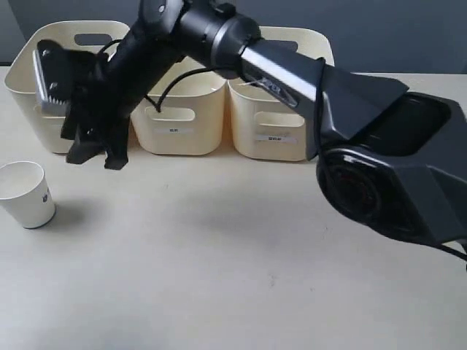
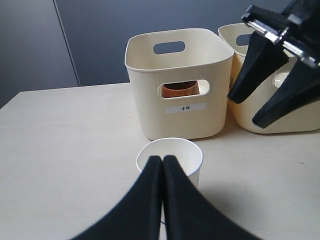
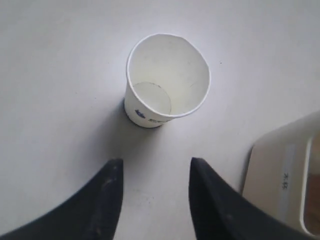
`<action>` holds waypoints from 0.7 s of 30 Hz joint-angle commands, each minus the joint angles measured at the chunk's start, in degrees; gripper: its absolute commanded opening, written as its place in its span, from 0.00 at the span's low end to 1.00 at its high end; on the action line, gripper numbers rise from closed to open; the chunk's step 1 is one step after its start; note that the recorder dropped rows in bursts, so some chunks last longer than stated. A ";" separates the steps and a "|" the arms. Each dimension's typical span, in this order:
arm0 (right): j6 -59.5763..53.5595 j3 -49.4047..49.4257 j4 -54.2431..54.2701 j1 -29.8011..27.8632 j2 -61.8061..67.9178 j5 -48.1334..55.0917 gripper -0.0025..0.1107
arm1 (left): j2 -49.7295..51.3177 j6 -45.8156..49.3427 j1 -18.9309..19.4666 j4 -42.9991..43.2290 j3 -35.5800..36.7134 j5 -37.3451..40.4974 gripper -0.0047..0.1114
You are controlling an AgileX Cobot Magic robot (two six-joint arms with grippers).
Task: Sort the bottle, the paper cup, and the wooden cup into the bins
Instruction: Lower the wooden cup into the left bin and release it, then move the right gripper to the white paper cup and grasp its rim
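The white paper cup stands upright and empty on the table in front of the left bin. My right gripper reaches across from the right and hangs open above the table just right of the cup, which lies ahead of its fingers in the right wrist view. My left gripper is shut with nothing in it; the paper cup stands just beyond its tips. It is outside the exterior view. The wooden cup shows through the left bin's handle cut-out. No bottle is visible.
Three cream bins stand in a row at the back: the left one, the middle one and the right one. The right arm's dark body fills the right side of the exterior view.
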 commanded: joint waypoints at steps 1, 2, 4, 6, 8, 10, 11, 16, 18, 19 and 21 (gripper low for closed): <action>-1.47 -0.22 -8.88 3.05 1.03 -4.59 0.39 | -0.29 -0.02 -0.30 0.07 0.09 -0.75 0.04; -1.47 -0.22 -11.22 3.71 1.33 -5.46 0.39 | -0.29 -0.02 -0.30 0.07 0.09 -0.75 0.04; -1.47 -0.22 -15.63 4.87 1.85 -7.78 0.39 | -0.29 -0.02 -0.30 0.07 0.09 -0.75 0.04; -1.47 -0.11 -17.27 5.66 2.19 -9.80 0.39 | -0.29 -0.02 -0.30 0.07 0.09 -0.75 0.04; -1.81 -0.11 -17.27 6.39 2.33 -11.00 0.39 | -0.29 -0.02 -0.30 0.07 0.09 -0.75 0.04; -3.36 -0.11 -17.27 6.69 2.57 -11.73 0.39 | -0.29 -0.02 -0.30 0.07 0.09 -0.75 0.04; -3.73 -0.11 -17.27 6.98 2.71 -12.43 0.39 | -0.29 -0.02 -0.30 0.07 0.09 -0.75 0.04; -5.70 -0.11 -17.27 7.62 2.82 -15.63 0.39 | -0.29 -0.02 -0.30 0.07 0.09 -0.75 0.04; -6.83 -0.11 -16.88 7.71 2.82 -16.89 0.39 | -0.29 -0.02 -0.30 0.07 0.09 -0.75 0.04; -7.63 -0.11 -16.09 7.85 2.82 -17.20 0.39 | -0.29 -0.02 -0.30 0.07 0.09 -0.75 0.04; -7.87 -0.11 -15.40 7.97 3.01 -17.18 0.39 | -0.29 -0.02 -0.30 0.07 0.09 -0.75 0.04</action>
